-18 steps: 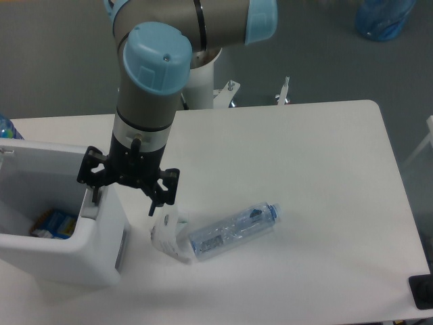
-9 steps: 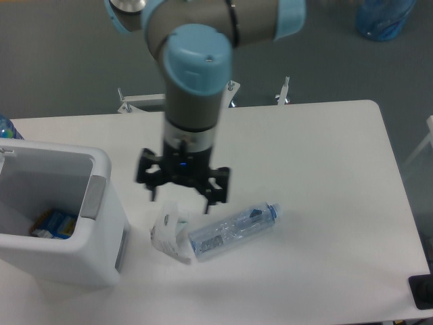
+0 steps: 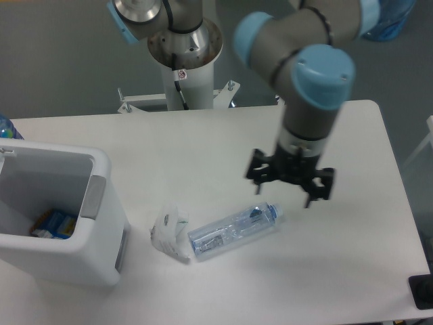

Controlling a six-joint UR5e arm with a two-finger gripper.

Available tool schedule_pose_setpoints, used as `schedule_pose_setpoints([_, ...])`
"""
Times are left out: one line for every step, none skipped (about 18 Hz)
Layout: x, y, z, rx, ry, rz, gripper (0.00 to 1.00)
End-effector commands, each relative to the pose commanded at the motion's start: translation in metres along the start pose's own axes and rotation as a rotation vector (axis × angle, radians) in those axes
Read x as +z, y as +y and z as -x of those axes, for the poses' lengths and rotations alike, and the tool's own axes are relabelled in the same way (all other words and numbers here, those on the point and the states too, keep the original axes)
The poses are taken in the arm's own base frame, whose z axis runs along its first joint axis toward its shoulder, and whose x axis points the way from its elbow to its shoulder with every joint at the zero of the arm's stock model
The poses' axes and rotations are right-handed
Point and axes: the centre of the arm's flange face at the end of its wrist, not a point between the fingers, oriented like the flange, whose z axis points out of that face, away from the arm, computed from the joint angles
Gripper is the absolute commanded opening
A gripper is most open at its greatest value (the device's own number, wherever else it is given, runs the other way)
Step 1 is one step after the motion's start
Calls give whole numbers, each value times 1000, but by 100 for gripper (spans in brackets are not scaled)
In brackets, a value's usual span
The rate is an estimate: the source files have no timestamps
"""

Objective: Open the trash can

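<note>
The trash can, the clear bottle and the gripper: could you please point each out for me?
trash can [image 3: 101,252]: fixed camera, front right wall.
clear bottle [image 3: 233,230]: fixed camera, middle of its body.
gripper [image 3: 289,193]: fixed camera, midway between fingertips.

No readable text anywhere. The clear plastic bottle near the bench's middle carries a blue-and-white label, too blurred to make out; a small red-and-white sticker on the robot's base column is illegible too.

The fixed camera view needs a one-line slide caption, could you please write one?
Trash can open at left; empty open hand above the clear bottle lying on the table.
</note>
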Motion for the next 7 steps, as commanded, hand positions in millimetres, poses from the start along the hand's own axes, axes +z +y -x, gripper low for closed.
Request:
schedule_pose_setpoints([-3, 10, 10, 31, -18, -5, 100])
schedule_pose_setpoints([2, 19, 19, 60, -22, -4, 100])
schedule_pose_setpoints([8, 24, 26, 94, -23, -2, 100])
schedule_pose_setpoints([9, 25, 28, 134, -30, -2, 100])
schedule_pose_setpoints([12, 25, 30, 168, -30, 0, 100])
schedule_pose_setpoints([13, 24, 31, 182, -31, 1, 100])
schedule_pose_setpoints([13, 24, 31, 186, -32, 1, 100])
